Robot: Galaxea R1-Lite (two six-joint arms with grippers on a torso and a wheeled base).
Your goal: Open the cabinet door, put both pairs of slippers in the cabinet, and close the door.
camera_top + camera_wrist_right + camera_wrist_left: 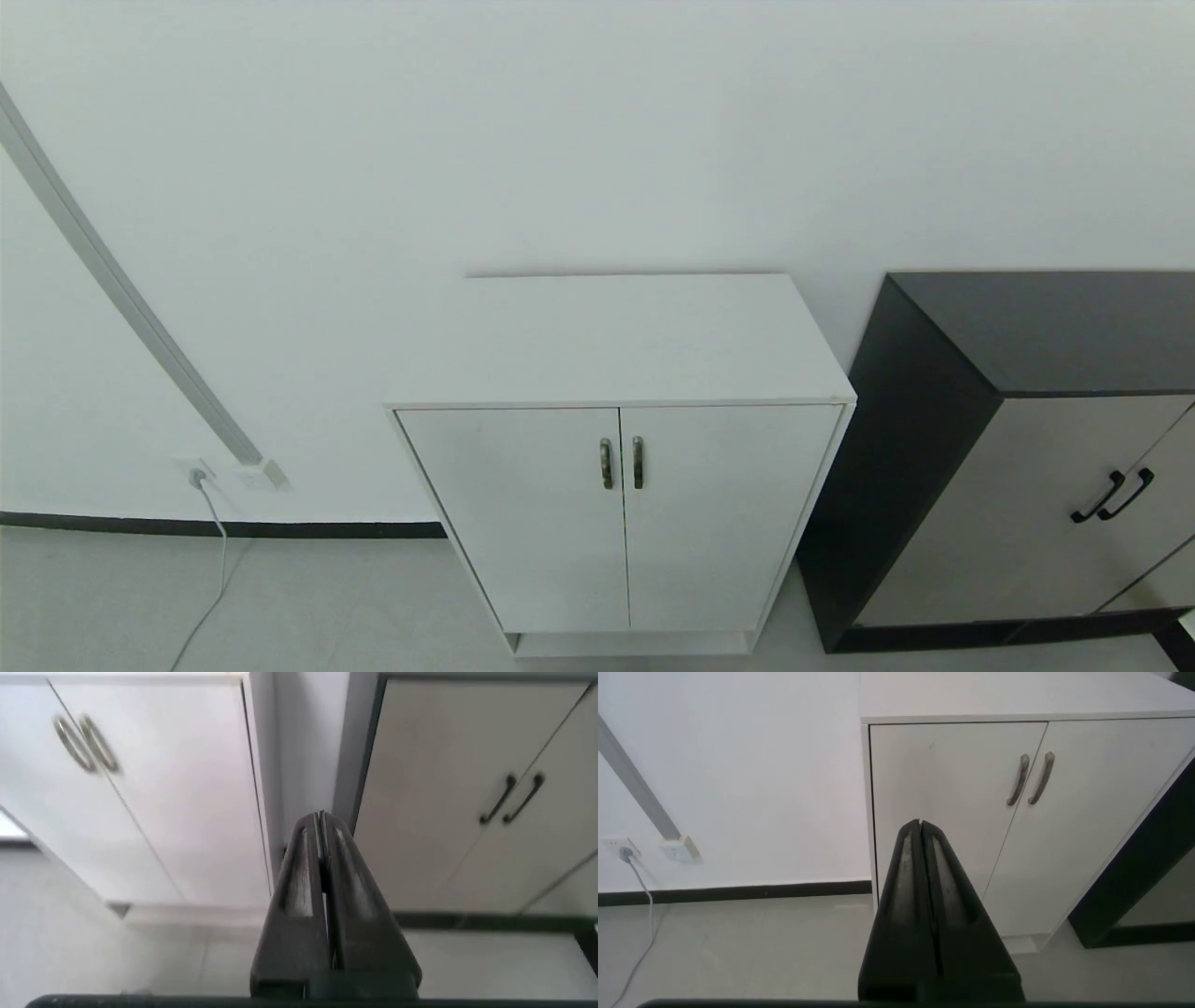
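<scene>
The white cabinet [616,341] stands against the wall [597,121] at 6 o'clock from the middle of the head view. Its 2 doors are shut. The left door [518,513] and the right door [724,504] meet along a thin centre seam. The 2 upright metal handles [607,464] sit side by side, 1 on each side of that seam, near the upper edge of the doors. The cabinet's flat top carries nothing.

At 3 o'clock of the white cabinet, close beside it with a narrow gap between, stands a dark cabinet [910,448] with grey doors and 2 curved black handles [1111,495]. Its doors are also shut.

At 9 o'clock of the white cabinet, low on the wall, is a socket [196,471]. A pale cable [219,560] is plugged into it and runs down onto the grey floor [327,607]. A pale conduit [112,271] slants from 10 o'clock down to the socket. A dark skirting strip [224,528] lines the foot of the wall.

The left gripper [920,824] is clenched, its 2 fingers pressed flat together with nothing between them, and it points at the white cabinet's left door. The right gripper [320,817] is likewise clenched on nothing and points at the gap between the 2 cabinets.
</scene>
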